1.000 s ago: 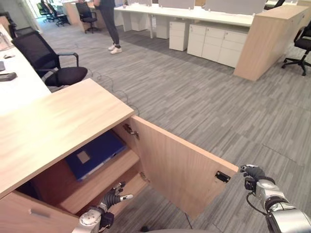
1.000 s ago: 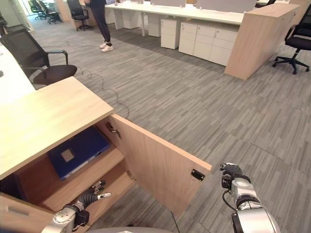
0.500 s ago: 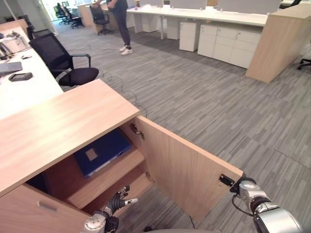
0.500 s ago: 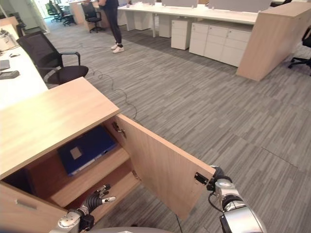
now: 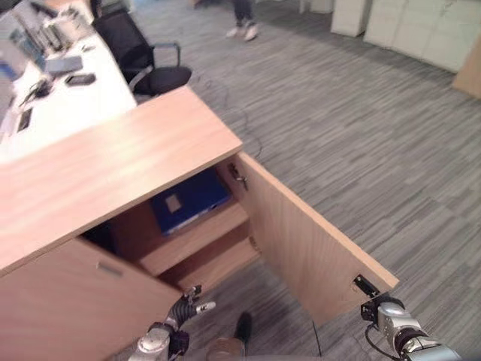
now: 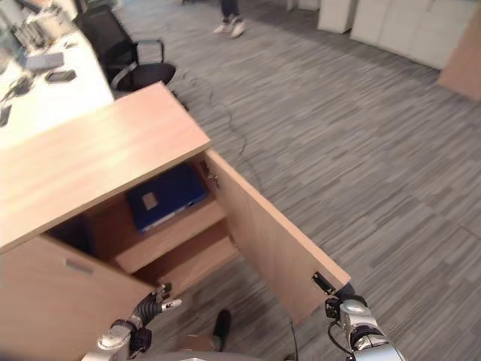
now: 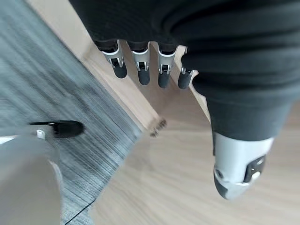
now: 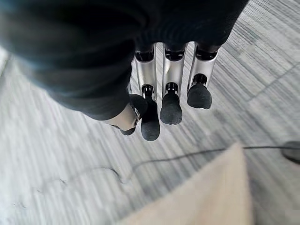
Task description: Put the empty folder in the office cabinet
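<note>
From my head, the blue folder (image 5: 189, 200) lies flat on the upper shelf (image 5: 197, 237) inside the office cabinet (image 5: 113, 162), a pale label patch on its cover. The cabinet is light wood-grain laminate with a broad flat top. Its door (image 5: 312, 252) swings wide open toward me, a small dark latch plate near its free edge. My left hand (image 5: 185, 307) hangs low before the lower shelf, well apart from the folder, fingers spread and straight, holding nothing. My right hand (image 5: 380, 314) sits just beside the door's near corner; I cannot tell whether it touches. The floor (image 5: 361, 128) is striped grey carpet. Far off stand a black office chair (image 5: 143, 56) beside a white desk (image 5: 64, 98), and a person's shoes (image 5: 242, 31).

From my left wrist, my fingers (image 7: 140, 65) reach out straight in a row over the cabinet's wood edge, the thumb set apart, nothing between them.

From my right wrist, my fingers (image 8: 171, 105) are loosely curled over grey carpet, gripping nothing, with a wooden corner showing beneath.
</note>
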